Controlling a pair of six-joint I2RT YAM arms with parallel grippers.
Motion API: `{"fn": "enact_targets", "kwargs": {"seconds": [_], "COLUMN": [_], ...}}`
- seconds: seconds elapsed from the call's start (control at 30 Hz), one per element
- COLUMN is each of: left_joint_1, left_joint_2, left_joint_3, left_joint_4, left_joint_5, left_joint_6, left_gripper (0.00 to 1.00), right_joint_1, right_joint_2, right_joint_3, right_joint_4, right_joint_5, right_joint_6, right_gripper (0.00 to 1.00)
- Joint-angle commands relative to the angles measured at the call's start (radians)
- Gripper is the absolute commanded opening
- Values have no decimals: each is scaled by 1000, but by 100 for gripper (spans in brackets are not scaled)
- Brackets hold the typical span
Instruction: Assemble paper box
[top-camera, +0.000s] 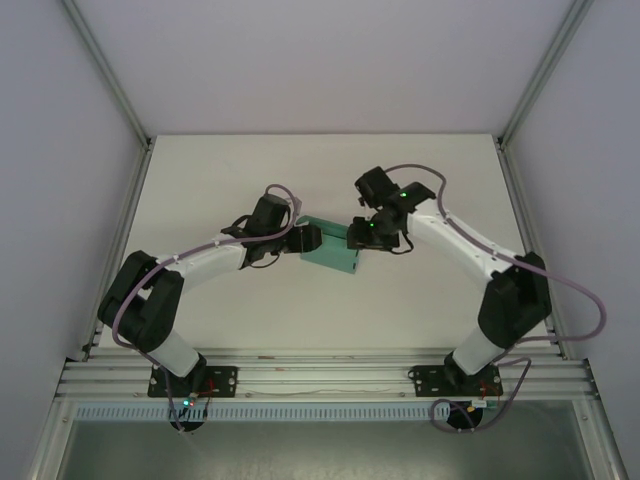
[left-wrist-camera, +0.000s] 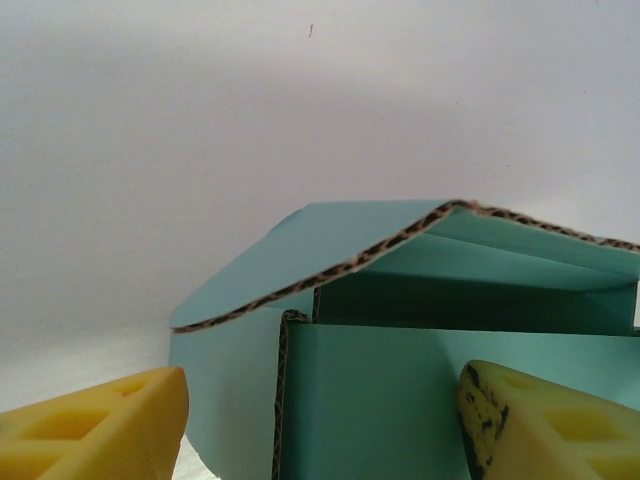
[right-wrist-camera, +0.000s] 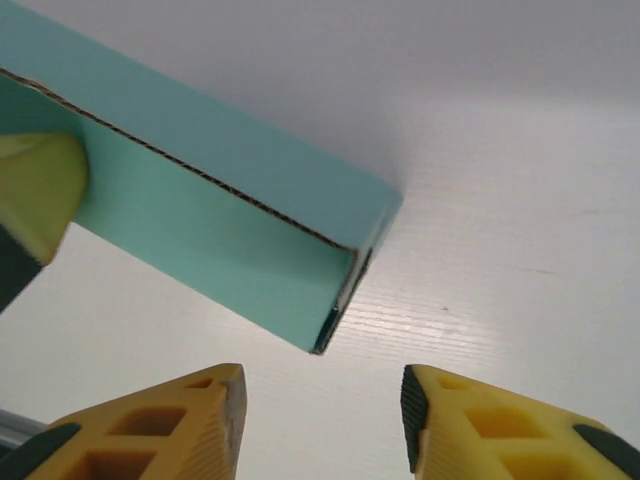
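One paper box (top-camera: 335, 258) sits at the middle of the white table (top-camera: 250, 170) in your overhead view, between the two arms, its long side slanting from upper left to lower right. It is teal-green card, folded up into a narrow rectangular shape.

Look through the left wrist camera and you see the box (left-wrist-camera: 380, 390) filling the lower middle and right of the frame. The end facing the camera is not closed. One flap rises to a peak like a roof, its raw corrugated edge showing brown. A flat panel stands below it, with dark hollow space between them. In the right wrist view the box (right-wrist-camera: 220, 230) runs from the upper left down to the centre. A corrugated seam runs along its length, and a narrow gap shows at the near corner.

The left claw (top-camera: 308, 240) is at the box's left end. Its yellow fingers stand wide in the lower corners of its own view, and the left claw (left-wrist-camera: 325, 400) has the box end between them. In the right wrist view one fingertip (right-wrist-camera: 35, 185) lies against the box's long side wall at the left edge of the frame, so you can read this as a grip across the box.

The right claw (top-camera: 362, 232) hangs over the box's upper right side. In its own view the right claw (right-wrist-camera: 322, 375) has its jaws parted at the bottom of the frame. Only bare table (right-wrist-camera: 500, 250) shows between them, and the box corner lies above them, apart from both fingers.
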Motion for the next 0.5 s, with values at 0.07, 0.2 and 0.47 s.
{"fn": "enact_targets", "kwargs": {"seconds": [0.07, 0.2, 0.47], "left_joint_1": [-18, -20, -28], "left_joint_2": [50, 50, 55], "left_joint_3": [-39, -40, -36], "left_joint_4": [-122, -122, -118], "left_joint_5": [-29, -32, -37], "left_joint_6": [7, 2, -9], "left_gripper": [71, 71, 71], "right_joint_1": [3, 22, 48], "right_joint_2": [-101, -66, 10], "right_joint_3": [-60, -57, -37], "right_joint_4": [113, 169, 177], "right_joint_5": [116, 171, 227], "right_joint_6": [-26, -13, 60], "right_gripper": [53, 51, 40]}}
